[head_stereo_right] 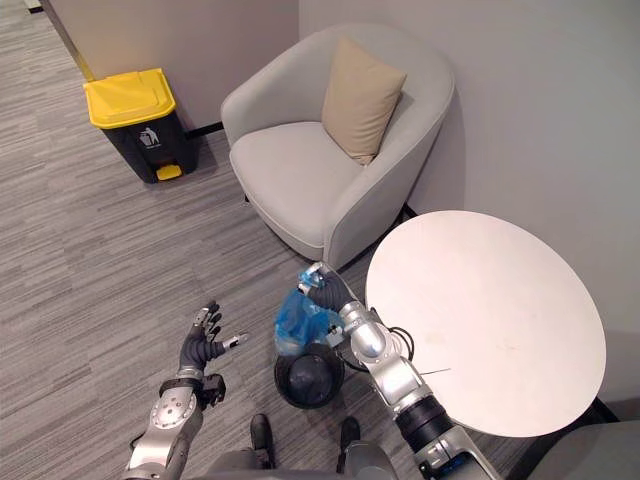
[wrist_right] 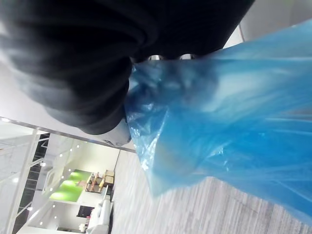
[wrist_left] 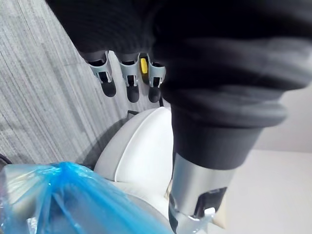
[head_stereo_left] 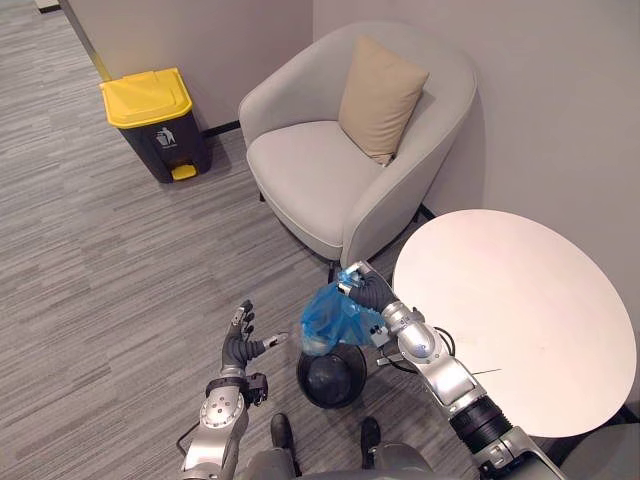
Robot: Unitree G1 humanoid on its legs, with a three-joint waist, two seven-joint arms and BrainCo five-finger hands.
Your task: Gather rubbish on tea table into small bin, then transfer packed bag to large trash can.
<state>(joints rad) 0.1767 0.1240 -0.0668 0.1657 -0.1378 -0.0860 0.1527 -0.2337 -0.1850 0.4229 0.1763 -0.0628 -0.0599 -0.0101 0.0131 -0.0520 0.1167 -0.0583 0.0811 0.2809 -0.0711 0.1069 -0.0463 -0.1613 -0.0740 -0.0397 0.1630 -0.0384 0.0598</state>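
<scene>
Currently pinching top of blue bag (head_stereo_left: 328, 320) w/ R hand (head_stereo_left: 368, 292) fingers, over small black bin (head_stereo_left: 335, 380) on floor (head_stereo_left: 110, 300) by tea table (head_stereo_left: 520, 300); L hand (head_stereo_left: 240, 346) fingers spread, beside bag.

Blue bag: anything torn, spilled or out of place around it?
Nothing stands out. The blue bag hangs bunched from the right hand, just above the small black bin, which stands upright. No tear shows.

Floor open toward 11 o'clock
Bare carpet (head_stereo_left: 120, 280) runs from the small bin (head_stereo_left: 335, 385), under the hanging blue bag (head_stereo_left: 325, 318), to the yellow-lidded trash can (head_stereo_left: 152, 122); the armchair (head_stereo_left: 320, 180) blocks 12 to 1, the round tabletop (head_stereo_left: 520, 320) 3.
</scene>
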